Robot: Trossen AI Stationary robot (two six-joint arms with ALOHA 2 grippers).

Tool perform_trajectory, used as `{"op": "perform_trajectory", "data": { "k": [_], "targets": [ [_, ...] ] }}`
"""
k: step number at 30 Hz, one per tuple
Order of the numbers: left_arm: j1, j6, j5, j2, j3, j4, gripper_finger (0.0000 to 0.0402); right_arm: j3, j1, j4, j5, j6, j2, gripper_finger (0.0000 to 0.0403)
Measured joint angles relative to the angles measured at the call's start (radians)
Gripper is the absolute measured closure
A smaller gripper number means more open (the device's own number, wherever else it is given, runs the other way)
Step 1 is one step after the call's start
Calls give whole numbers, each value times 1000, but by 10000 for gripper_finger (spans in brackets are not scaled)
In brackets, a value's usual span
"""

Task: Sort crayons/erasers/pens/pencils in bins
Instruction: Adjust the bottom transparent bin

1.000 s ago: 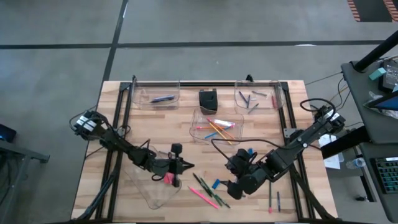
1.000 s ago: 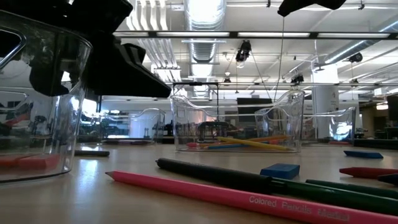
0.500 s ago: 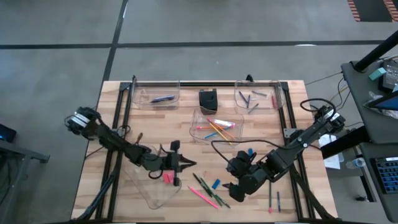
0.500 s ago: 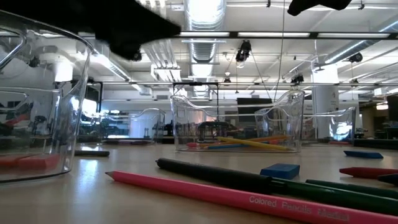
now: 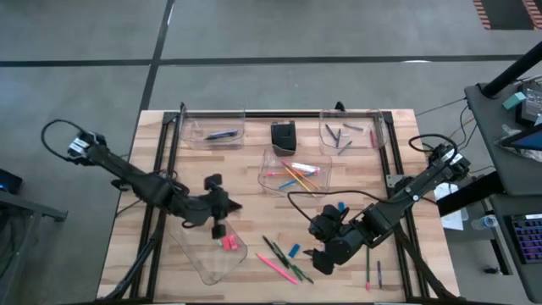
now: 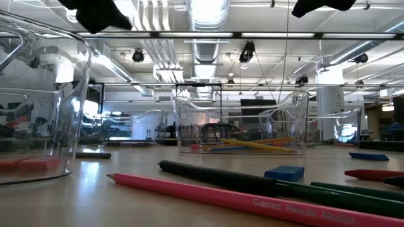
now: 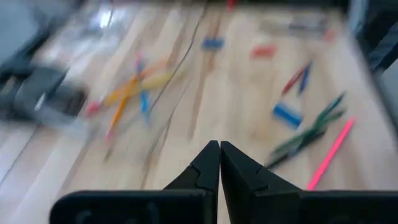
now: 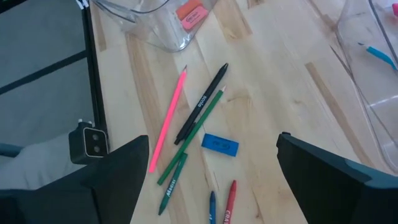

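Left tool (image 5: pixel 230 206) is pressed together, holding nothing, hanging above the surface (image 5: pixel 246 182) just beside the near-left bin (image 5: pixel 196 257). That bin has pink erasers (image 5: pixel 229 244) in it, so I'd judge it is the eraser bin.

Right tool (image 8: pixel 211 186) is spread wide, empty, hovering over the loose pile near the front edge, probably lined up for the next pick.

Directly under it:
- blue eraser (image 8: pixel 220 144), flat on the surface, long axis steeply angled to the front edge.
- pink pencil (image 8: pixel 168 120), black pen (image 8: pixel 201 102) and green pencil (image 8: pixel 193 135): near-parallel, long axes diagonal. The pink pencil's tip points at the eraser bin.
- a blue and a red crayon (image 8: pixel 227 199) lie side by side, closer to the tool.

Sorted so far:
- centre bin (image 5: pixel 267 180): orange, yellow, blue and pink pencils, crossed.
- back-left bin (image 5: pixel 193 135): one dark pen, lying along the back edge.
- back-right bin (image 5: pixel 369 135): dark blue and red crayons, scattered.

A few sticks also lie by the front-right corner.
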Motion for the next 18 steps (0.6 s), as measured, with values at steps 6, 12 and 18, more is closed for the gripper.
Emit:
{"op": "perform_trajectory", "data": {
  "k": [6, 12, 18],
  "targets": [
    [0, -248, 56, -5, 114, -434, 402, 0, 0, -20, 0, -1, 0, 64],
    [20, -582, 41, -5, 148, -863, 402, 0, 0, -19, 0, -1, 0, 64],
    [54, -853, 45, 1, 80, -1096, 402, 0, 0, -19, 1, -8, 0, 64]
  ]
}}
